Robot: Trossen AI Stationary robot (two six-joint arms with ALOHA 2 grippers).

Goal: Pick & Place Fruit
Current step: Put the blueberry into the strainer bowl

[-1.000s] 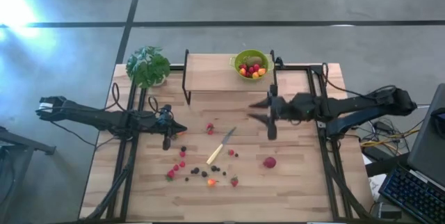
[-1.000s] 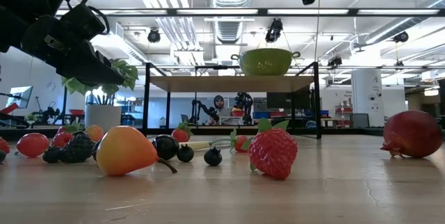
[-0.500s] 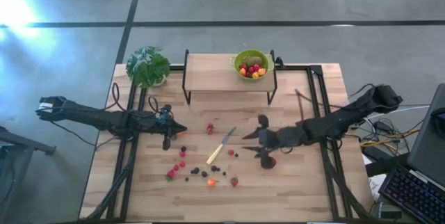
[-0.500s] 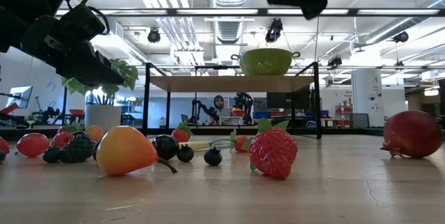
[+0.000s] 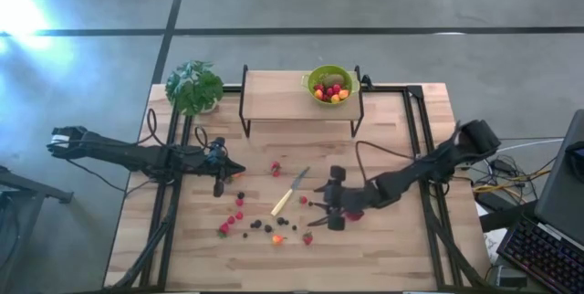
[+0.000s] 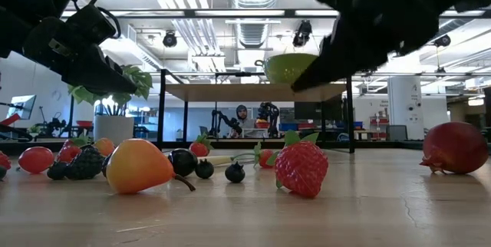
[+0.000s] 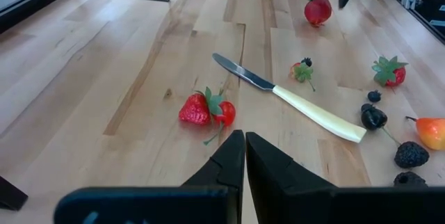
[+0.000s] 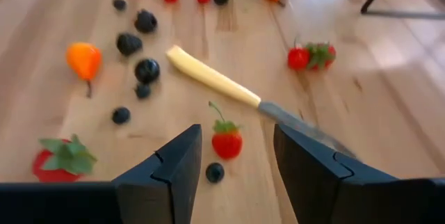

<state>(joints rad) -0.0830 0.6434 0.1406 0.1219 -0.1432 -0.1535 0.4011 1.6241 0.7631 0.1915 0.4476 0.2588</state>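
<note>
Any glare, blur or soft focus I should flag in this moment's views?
High view: strong glare washes the floor at the upper left corner. Low view: bright ceiling lights backlight the dark right end effector, which shows only as a silhouette. Right wrist view: the pale-handled table knife and small red strawberry look softly blurred. Left wrist view: sharp.

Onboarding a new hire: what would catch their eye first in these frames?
Probably the right gripper, open, low over the scattered fruit beside the pale-handled knife mid-table. Next, the green bowl of fruit up on the raised shelf at the back. The left gripper waits shut, left of the scatter.
</note>
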